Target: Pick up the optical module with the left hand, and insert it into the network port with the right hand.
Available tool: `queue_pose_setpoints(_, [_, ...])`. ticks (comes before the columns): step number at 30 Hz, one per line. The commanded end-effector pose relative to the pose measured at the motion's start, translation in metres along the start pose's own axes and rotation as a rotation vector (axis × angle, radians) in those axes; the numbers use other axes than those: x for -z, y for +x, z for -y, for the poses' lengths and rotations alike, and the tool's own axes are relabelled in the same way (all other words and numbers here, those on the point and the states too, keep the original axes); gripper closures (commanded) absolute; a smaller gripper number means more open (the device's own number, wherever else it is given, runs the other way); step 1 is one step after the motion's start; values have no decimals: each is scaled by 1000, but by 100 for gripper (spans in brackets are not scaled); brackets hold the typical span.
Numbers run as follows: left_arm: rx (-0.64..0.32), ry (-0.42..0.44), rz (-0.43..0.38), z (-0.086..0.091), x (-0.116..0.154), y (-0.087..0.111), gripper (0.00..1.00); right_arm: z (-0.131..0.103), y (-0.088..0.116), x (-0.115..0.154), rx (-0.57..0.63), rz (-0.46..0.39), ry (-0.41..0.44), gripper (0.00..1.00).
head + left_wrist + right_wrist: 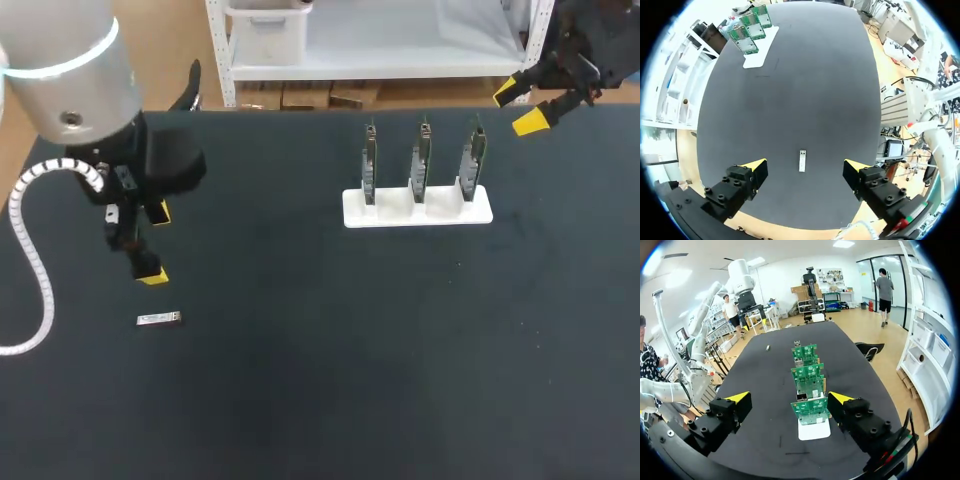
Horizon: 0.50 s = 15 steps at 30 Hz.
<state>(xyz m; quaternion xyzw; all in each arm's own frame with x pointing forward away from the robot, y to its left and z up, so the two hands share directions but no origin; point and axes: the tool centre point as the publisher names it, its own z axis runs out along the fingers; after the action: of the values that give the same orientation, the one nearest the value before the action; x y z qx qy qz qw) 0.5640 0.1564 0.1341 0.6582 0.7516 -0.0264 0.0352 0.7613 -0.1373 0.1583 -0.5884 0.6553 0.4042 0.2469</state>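
Observation:
The optical module (159, 319), a small silver bar, lies flat on the black table near its left side. My left gripper (152, 244) hangs open just above and behind it. In the left wrist view the module (802, 160) lies between the two yellow tips of the gripper (804, 167), apart from both. A white stand (418, 206) holds three upright green circuit boards with network ports. My right gripper (522, 106) is open at the table's far right edge, behind the stand. In the right wrist view the boards (809, 390) stand in a row ahead of the open gripper (789, 398).
The black table (330, 360) carries only the module and the stand. The left arm's white coiled cable (35, 265) hangs over the table's left edge.

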Motion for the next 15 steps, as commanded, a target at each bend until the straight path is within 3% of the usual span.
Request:
queue_pose_setpoints(1, [-2,-7,16,3,0,4,0,-2,0,-1,1,0,4,0])
queue_pose_setpoints(8, [-2,-7,16,3,0,4,0,-2,0,-1,1,0,4,0])
queue_pose_setpoints(10, [-15,33,-16,-1,-9,-2,0,-2,0,-1,1,0,4,0])
queue_pose_setpoints(15, [15,30,-30,1,-24,13,0,-2,0,-1,1,0,4,0])
